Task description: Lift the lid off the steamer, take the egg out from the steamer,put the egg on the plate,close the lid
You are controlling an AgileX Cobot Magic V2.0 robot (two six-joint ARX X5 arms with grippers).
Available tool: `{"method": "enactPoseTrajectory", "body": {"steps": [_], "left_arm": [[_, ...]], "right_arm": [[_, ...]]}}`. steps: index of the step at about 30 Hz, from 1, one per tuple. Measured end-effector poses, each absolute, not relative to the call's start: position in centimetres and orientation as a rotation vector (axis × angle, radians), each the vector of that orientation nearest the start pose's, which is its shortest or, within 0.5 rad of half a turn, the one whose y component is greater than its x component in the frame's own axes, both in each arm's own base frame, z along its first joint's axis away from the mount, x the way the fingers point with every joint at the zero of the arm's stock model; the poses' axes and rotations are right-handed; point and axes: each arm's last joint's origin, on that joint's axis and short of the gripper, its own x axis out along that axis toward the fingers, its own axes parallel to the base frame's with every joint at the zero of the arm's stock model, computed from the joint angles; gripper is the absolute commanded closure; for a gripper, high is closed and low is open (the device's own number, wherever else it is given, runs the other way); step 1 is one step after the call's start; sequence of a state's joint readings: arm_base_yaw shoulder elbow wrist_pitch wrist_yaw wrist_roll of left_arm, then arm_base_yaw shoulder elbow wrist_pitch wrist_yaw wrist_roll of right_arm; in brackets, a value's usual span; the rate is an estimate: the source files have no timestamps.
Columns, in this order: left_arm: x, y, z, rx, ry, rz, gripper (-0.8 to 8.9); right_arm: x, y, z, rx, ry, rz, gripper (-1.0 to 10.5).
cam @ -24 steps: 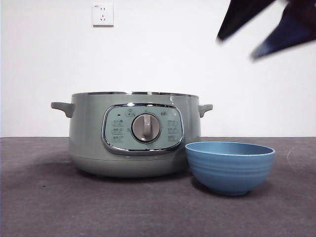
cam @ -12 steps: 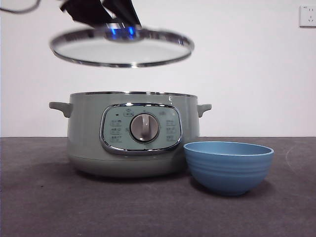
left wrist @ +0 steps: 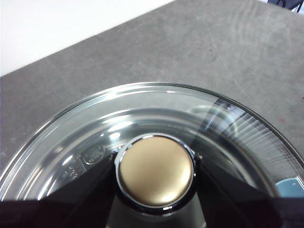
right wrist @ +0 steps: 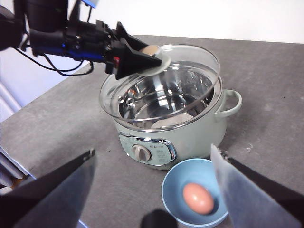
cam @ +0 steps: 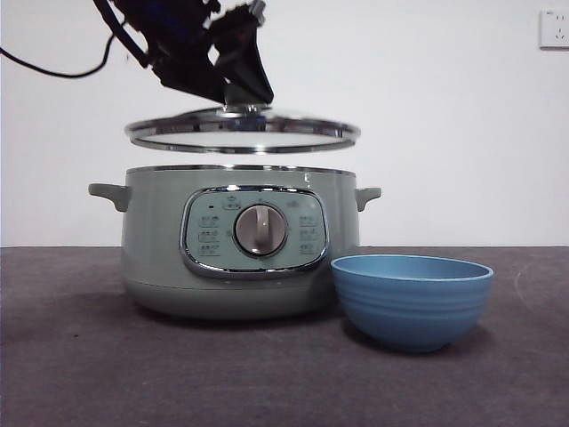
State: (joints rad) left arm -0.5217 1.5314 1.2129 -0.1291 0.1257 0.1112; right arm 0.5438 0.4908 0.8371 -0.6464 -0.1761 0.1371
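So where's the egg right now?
The egg lies in the blue plate, just in front of the green steamer, as the right wrist view shows.

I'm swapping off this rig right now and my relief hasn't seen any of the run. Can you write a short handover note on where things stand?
Left tool: shut on the knob of the lid, holding it level, just above the steamer, not seated.
Right tool: open, holding nothing, up and back from the plate.
Egg: lying in the plate, which stands beside the steamer on the table.
Done: lid lifted, egg taken out and placed.
Left: lower the lid onto the steamer's rim and let go.
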Motion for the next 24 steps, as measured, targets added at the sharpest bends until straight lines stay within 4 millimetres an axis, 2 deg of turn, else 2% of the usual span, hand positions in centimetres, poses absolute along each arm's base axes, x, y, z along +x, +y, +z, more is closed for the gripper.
{"method": "enactPoseTrajectory", "body": {"steps": [8, 24], "left_arm": [[31.1, -18.1, 28.6, 0.221, 0.464, -0.618, 8.22], [31.6, -18.4, 28.1, 0.225, 0.474, -0.612, 8.22]], "right_arm": [[7.4, 5.0, 33.9, 0.080, 0.352, 0.691, 5.4], [7.3, 5.0, 33.8, 0.077, 0.366, 0.690, 5.4]]}}
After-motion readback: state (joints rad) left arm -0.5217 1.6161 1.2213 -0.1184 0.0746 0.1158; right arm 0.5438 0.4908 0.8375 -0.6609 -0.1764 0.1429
